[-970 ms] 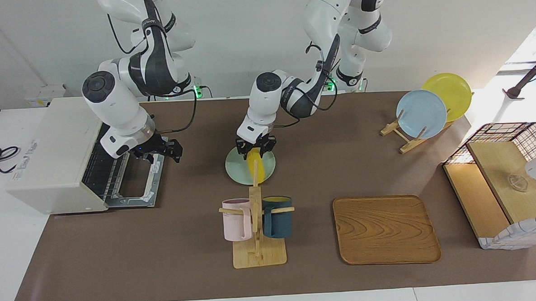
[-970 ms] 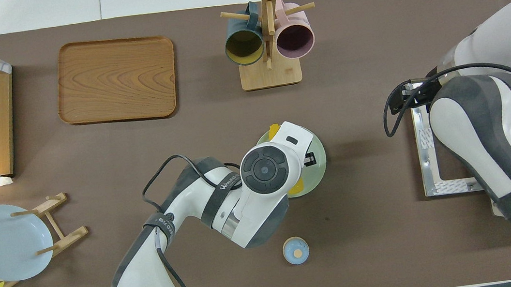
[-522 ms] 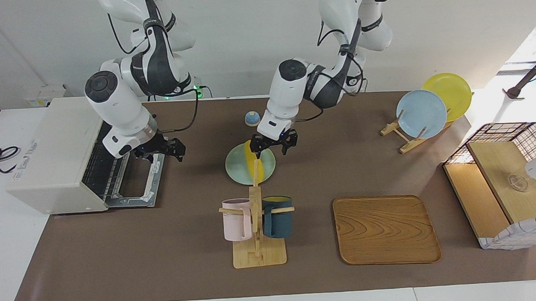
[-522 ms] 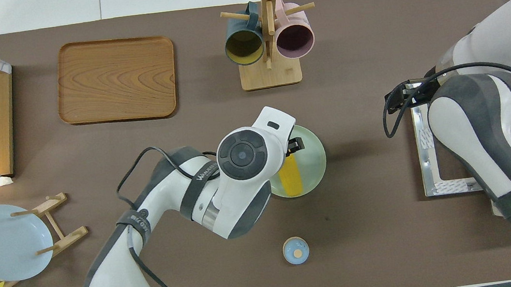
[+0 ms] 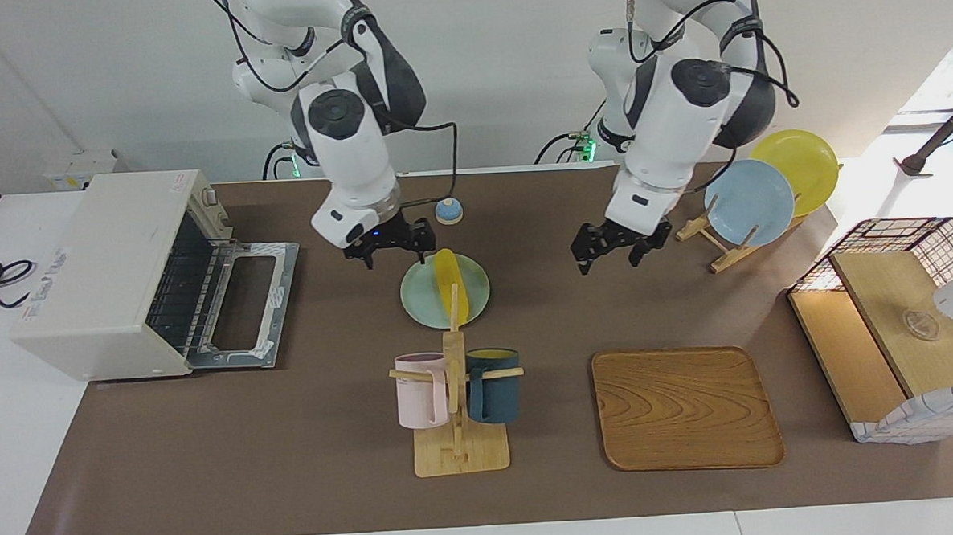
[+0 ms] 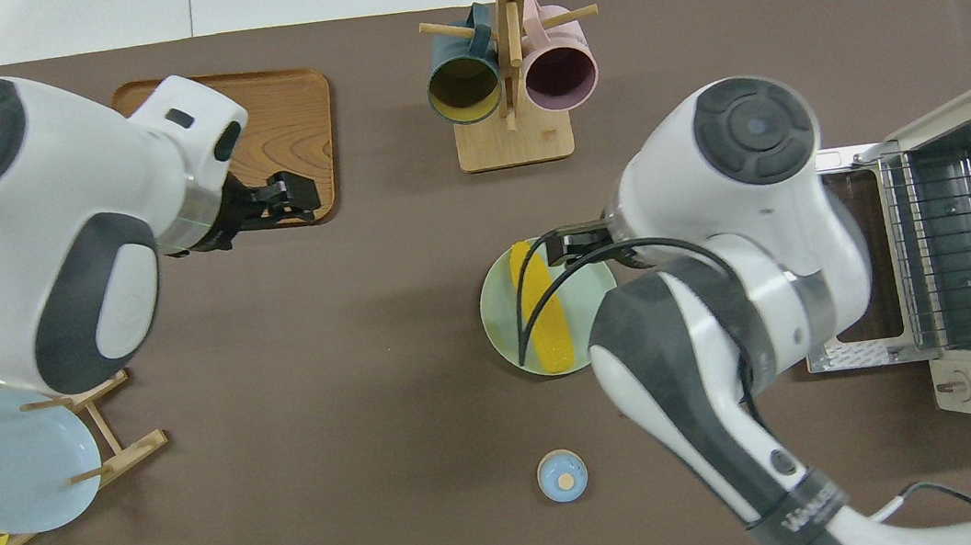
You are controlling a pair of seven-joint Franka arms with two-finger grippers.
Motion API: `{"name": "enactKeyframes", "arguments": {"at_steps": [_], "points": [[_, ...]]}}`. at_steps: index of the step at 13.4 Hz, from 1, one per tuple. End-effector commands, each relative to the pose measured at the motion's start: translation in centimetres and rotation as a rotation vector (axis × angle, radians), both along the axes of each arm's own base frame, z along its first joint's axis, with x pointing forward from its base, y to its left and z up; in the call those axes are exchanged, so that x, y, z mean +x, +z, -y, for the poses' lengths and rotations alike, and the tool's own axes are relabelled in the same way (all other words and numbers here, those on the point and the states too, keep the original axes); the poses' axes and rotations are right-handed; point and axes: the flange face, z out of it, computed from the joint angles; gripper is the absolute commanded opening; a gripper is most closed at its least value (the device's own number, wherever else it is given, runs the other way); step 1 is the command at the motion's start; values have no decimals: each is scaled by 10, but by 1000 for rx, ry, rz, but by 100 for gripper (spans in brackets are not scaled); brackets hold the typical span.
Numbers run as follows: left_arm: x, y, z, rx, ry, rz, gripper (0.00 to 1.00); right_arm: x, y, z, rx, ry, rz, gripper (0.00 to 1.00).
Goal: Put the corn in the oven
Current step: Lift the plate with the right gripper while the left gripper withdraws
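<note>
The oven [image 5: 115, 275] stands at the right arm's end of the tabletop [image 5: 307, 436], its glass door [image 5: 245, 306] dropped flat and the wire rack [image 5: 178, 292] in view inside. A small blue knob-like object [image 5: 448, 211] sits close to the robots, near the middle of the tabletop's width. At the left arm's end, a blue plate [image 5: 749, 202] and a yellow plate [image 5: 796, 167] lean upright in a wooden plate rack [image 5: 717, 245].

The right hand [image 5: 387, 241] hangs raised over the tabletop just beside the edge of the pale green plate [image 5: 426, 302], on the side toward the oven; its fingers are spread and hold nothing. The left hand [image 5: 616, 245] hangs raised over bare tabletop between the green plate and the plate rack, fingers likewise spread and empty.

The corn [image 5: 448, 289] lies on the pale green plate in the middle of the tabletop, its long axis running from the robots outward; neither hand touches it, and it is well apart from the oven.

Farther out, a wooden mug stand [image 5: 458, 429] carries a pink mug [image 5: 420, 390] and a dark teal mug [image 5: 494, 385]. Beside it, toward the left arm's end, lies a wooden tray [image 5: 684, 410], and at that end stands a wire-and-wood basket box [image 5: 901, 321].
</note>
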Motion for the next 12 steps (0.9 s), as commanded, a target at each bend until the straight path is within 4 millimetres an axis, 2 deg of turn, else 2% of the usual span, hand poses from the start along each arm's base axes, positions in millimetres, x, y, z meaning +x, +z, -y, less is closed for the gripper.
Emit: {"name": "enactKeyframes", "arguments": {"at_steps": [1,3,4,5,7,9,10,12], "points": [[-2,25,-62,20,-53,-9,100,-4,-29,-80,-37,22,33,100],[-7,40,-99,31,-97,-35,100,-15,-70,-124,-80,59,72,100],[-9,49,-111,32,-106,-55,100,-18,-88,-135,-72,64,88,99],[-10,57,-121,48,-111,-72,100,-17,-101,-137,-74,70,88,89],[-16,60,-126,94,-128,-110,100,-21,-115,-133,-91,91,92,64],[-21,57,-128,94,-126,-114,100,-27,-129,-124,-95,99,103,60],[-22,58,-124,94,-132,-113,100,-37,-142,-119,-85,104,111,58],[-20,60,-120,94,-137,-100,100,-44,-151,-115,-86,105,108,53]]}}
